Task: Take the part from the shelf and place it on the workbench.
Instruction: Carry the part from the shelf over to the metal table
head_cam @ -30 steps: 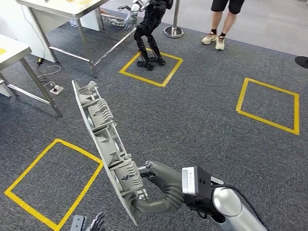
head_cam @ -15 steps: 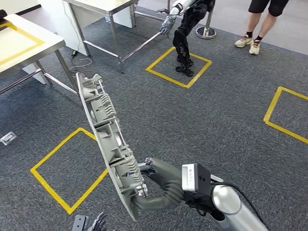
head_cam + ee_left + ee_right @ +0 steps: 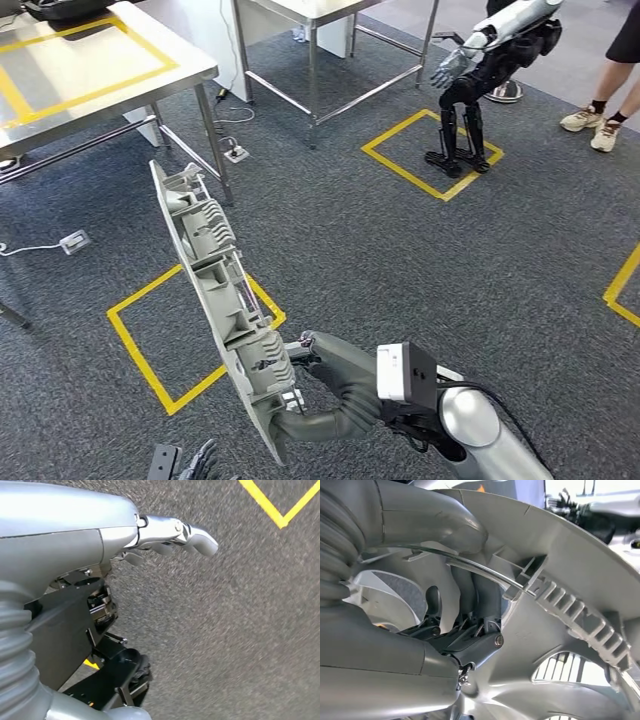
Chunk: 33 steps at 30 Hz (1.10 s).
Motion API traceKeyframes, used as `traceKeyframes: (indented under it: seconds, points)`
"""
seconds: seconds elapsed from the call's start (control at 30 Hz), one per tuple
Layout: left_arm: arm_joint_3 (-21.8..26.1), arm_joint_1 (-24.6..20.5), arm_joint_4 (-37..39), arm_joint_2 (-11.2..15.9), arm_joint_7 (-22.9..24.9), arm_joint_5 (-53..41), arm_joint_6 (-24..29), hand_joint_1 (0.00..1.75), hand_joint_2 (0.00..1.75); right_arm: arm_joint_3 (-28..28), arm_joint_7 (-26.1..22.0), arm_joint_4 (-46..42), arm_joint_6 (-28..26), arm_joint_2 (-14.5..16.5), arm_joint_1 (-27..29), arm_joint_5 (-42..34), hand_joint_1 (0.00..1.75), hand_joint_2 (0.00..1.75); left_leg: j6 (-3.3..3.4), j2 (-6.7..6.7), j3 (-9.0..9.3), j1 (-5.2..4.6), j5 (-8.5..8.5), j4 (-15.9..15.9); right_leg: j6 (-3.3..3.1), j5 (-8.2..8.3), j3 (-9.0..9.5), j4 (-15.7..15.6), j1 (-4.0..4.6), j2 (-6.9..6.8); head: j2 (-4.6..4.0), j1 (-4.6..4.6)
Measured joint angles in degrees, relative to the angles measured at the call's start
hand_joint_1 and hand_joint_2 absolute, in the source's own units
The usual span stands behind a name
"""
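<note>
My right hand [image 3: 332, 385] grips the grey part [image 3: 219, 290], held above the carpet. My left hand [image 3: 177, 535] hangs with fingers apart, holding nothing, below the part.

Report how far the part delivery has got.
Done: the part is off the shelf, gripped at its lower end by the right hand. In hand: it is carried above the carpet. Left: setting it on a workbench; the left hand holds nothing.

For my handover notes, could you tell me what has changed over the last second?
The camera has turned: the workbench with yellow tape has come into view and the floor markings have shifted across the picture. The right hand grips the grey part just as before.
</note>
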Motion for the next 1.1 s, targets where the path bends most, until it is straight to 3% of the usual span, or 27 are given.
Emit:
traceKeyframes:
  seconds: [0.03,0.1,0.17,0.23,0.3,0.37,0.43,0.47,0.5,0.53,0.6,0.67,0.73,0.8,0.87,0.9,0.93,0.97,1.0,1.03,1.1]
  points:
    - [0.00,0.01,0.00,0.00,-0.05,-0.01,-0.05,0.00,1.75,0.00,0.01,0.02,0.00,-0.01,0.00,0.00,1.75,1.75,-0.10,-0.82,0.02,0.04,-0.02,0.11,-0.10,2.26,1.54,-3.58,-0.10,0.48,-0.01,0.00]
    - [0.01,-0.01,-0.01,0.03,-0.18,-0.02,-0.24,0.00,1.75,0.03,-0.02,0.06,0.01,0.01,-0.13,-0.01,1.75,1.75,-0.57,-2.28,-0.25,0.07,-0.09,0.45,-0.30,5.38,4.84,-11.06,-0.42,3.08,-0.01,-0.01]
    - [0.02,0.06,-0.01,0.11,-0.33,-0.02,-0.46,0.00,1.75,0.10,-0.04,0.09,0.03,0.06,-0.25,-0.02,1.75,1.75,-1.39,-3.46,-0.74,0.10,-0.05,0.53,-0.70,5.89,5.98,-13.94,-0.40,4.49,-0.01,0.01]
    - [0.02,0.26,0.05,0.26,-0.43,-0.03,-0.58,0.00,1.75,0.21,-0.03,0.10,0.04,0.15,-0.36,-0.02,1.75,1.75,-2.23,-4.34,-1.06,0.21,0.11,0.32,-1.44,6.04,6.05,-14.21,-0.35,3.19,0.01,0.03]
    - [0.01,0.35,0.11,0.39,-0.46,-0.04,-0.63,0.00,1.75,0.31,-0.03,0.10,0.04,0.32,-0.47,-0.03,1.75,1.75,-2.79,-2.09,-1.92,0.07,-1.09,2.05,-2.28,6.21,6.34,-14.63,-0.53,1.72,0.01,-0.11]
    - [0.00,0.22,0.11,0.43,-0.53,-0.04,-0.66,0.00,1.75,0.35,-0.07,0.11,0.03,0.44,-0.49,-0.04,1.75,1.75,-3.20,1.65,-4.73,-0.02,-4.60,8.20,-2.84,6.14,6.52,-14.80,-0.43,0.07,0.01,-0.28]
    - [0.00,0.15,0.11,0.44,-0.58,-0.04,-0.66,0.00,1.75,0.37,-0.06,0.15,0.02,0.45,-0.46,-0.04,1.75,1.75,-3.53,2.96,-8.00,0.14,-7.52,15.13,-2.99,5.98,6.57,-14.78,-0.28,-1.61,0.01,-0.30]
    - [0.00,0.19,0.11,0.44,-0.60,-0.04,-0.66,0.00,1.75,0.40,-0.04,0.17,0.02,0.45,-0.46,-0.03,1.75,1.75,-3.62,3.13,-8.52,0.20,-7.56,16.38,-2.96,5.90,6.61,-14.76,-0.26,-2.38,0.01,-0.30]
    - [0.00,0.24,0.12,0.46,-0.60,-0.04,-0.66,0.00,1.75,0.44,-0.02,0.18,0.02,0.46,-0.46,-0.03,1.75,1.75,-3.66,3.34,-7.79,0.23,-6.46,15.20,-2.87,5.80,6.70,-14.74,-0.26,-3.10,0.00,-0.29]
    - [0.00,0.26,0.12,0.51,-0.60,-0.04,-0.66,0.00,1.75,0.48,0.00,0.19,0.03,0.48,-0.47,-0.03,1.75,1.75,-3.62,3.82,-5.98,0.25,-4.64,11.96,-2.73,5.66,6.86,-14.70,-0.26,-3.79,0.00,-0.29]
    - [0.01,0.17,0.10,0.58,-0.61,-0.04,-0.66,0.00,1.75,0.55,-0.02,0.19,0.04,0.54,-0.50,-0.03,1.75,1.75,-3.10,6.47,-1.78,0.07,-1.69,4.11,-2.24,5.26,7.22,-14.53,-0.02,-4.98,0.01,-0.27]
    - [0.02,0.10,0.08,0.61,-0.62,-0.04,-0.66,0.00,1.75,0.60,-0.04,0.19,0.04,0.57,-0.54,-0.04,1.75,1.75,-2.18,7.91,-0.23,-0.19,-1.00,0.82,-1.64,4.97,7.45,-14.42,0.38,-5.90,0.01,-0.20]
    - [0.02,0.15,0.09,0.65,-0.67,-0.04,-0.66,0.00,1.75,0.66,-0.06,0.19,0.04,0.61,-0.58,-0.04,1.75,1.75,-1.31,6.59,-0.40,-0.27,-0.86,0.80,-1.01,4.83,7.71,-14.55,0.44,-6.90,0.00,-0.15]
    - [0.02,0.19,0.11,0.67,-0.91,-0.03,-0.66,0.00,1.75,0.74,-0.07,0.19,0.04,0.67,-0.76,-0.07,1.75,1.75,-0.55,5.21,-0.33,-0.07,-0.60,0.57,-0.30,3.69,7.52,-13.31,0.13,-5.41,0.01,-0.10]
    - [0.02,0.09,0.12,0.64,-1.12,-0.02,-0.66,0.00,1.75,0.79,-0.10,0.22,0.04,0.67,-0.89,-0.11,1.75,1.75,-0.01,3.81,-0.29,0.18,-0.43,0.44,0.15,0.47,4.98,-7.56,-0.12,-1.93,0.00,0.02]
    - [0.02,0.05,0.12,0.63,-1.15,-0.02,-0.66,0.00,1.75,0.81,-0.13,0.26,0.04,0.66,-0.89,-0.13,1.75,1.75,0.13,3.10,-0.34,0.19,-0.42,0.45,0.23,-1.30,2.94,-3.54,-0.13,-0.84,0.01,0.08]
    - [0.02,0.07,0.13,0.61,-1.17,-0.02,-0.66,0.00,1.75,0.83,-0.12,0.34,0.04,0.65,-0.86,-0.13,1.75,1.75,0.20,2.29,-0.37,0.17,-0.41,0.47,0.27,-2.47,1.04,0.01,-0.10,-0.34,0.01,0.10]
    - [0.02,0.11,0.14,0.60,-1.19,-0.02,-0.66,0.00,1.75,0.84,-0.08,0.45,0.03,0.65,-0.83,-0.13,1.75,1.75,0.21,1.46,-0.36,0.15,-0.41,0.51,0.24,-2.55,-0.10,1.84,-0.07,-0.18,0.02,0.10]
    - [0.02,0.14,0.15,0.60,-1.18,-0.01,-0.62,0.00,1.75,0.85,-0.04,0.54,0.00,0.65,-0.81,-0.12,1.75,1.75,0.20,0.59,-0.33,0.13,-0.41,0.56,0.13,-1.40,-0.17,1.37,-0.07,-0.06,0.02,0.10]
    - [0.02,0.15,0.16,0.55,-1.12,0.00,-0.58,0.00,1.75,0.85,0.00,0.62,-0.04,0.65,-0.79,-0.11,1.75,1.75,0.15,-0.28,-0.27,0.14,-0.41,0.62,-0.04,0.68,0.87,-1.32,-0.10,0.22,0.01,0.10]
    - [0.02,0.09,0.16,0.37,-0.92,0.04,-0.40,0.00,1.75,0.81,0.02,0.64,-0.11,0.64,-0.77,-0.11,1.75,1.75,-0.14,-1.86,-0.29,0.10,-0.43,0.78,-0.46,4.71,4.37,-9.50,-0.22,2.15,0.01,0.09]
